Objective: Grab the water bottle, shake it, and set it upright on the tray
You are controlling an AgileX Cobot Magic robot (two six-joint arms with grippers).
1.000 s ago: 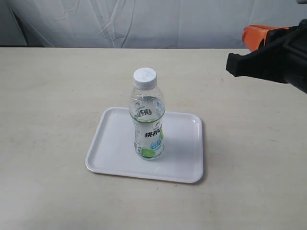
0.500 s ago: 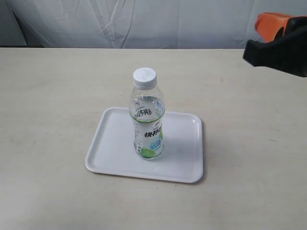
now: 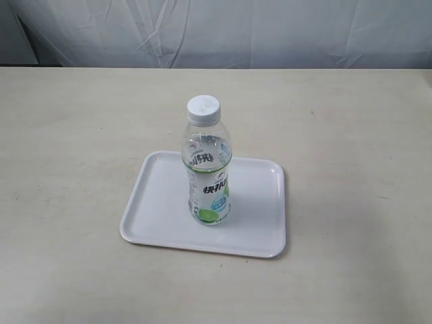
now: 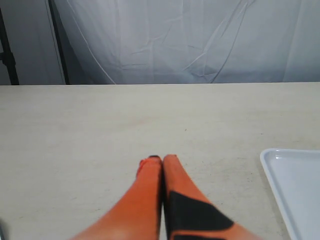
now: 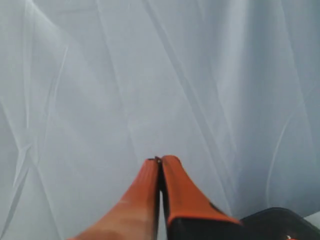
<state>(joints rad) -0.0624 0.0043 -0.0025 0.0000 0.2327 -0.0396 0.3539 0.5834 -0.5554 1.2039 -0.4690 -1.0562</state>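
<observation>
Right end effector (image 5: 160,160): clenched, fingers pressed together, nothing held, aimed at the curtain (image 5: 100,75). It showed at the upper right of the exterior view a second ago, further out half a second ago, and is now gone from that view, so the arm has pulled back. Left end effector (image 4: 161,158): also clenched and empty, well above bare table (image 4: 100,125), with the tray (image 4: 295,185) corner off to one side.

Bottle (image 3: 208,172): upright near the tray's middle, cap on, in the same spot as before, nothing touching it. Tray (image 3: 162,209) flat on the table.

Judgement: bottle placed, arm retreated, task looks finished.

Table: pale beige, matte, lightly scuffed. White wrinkled curtain behind the far edge.
</observation>
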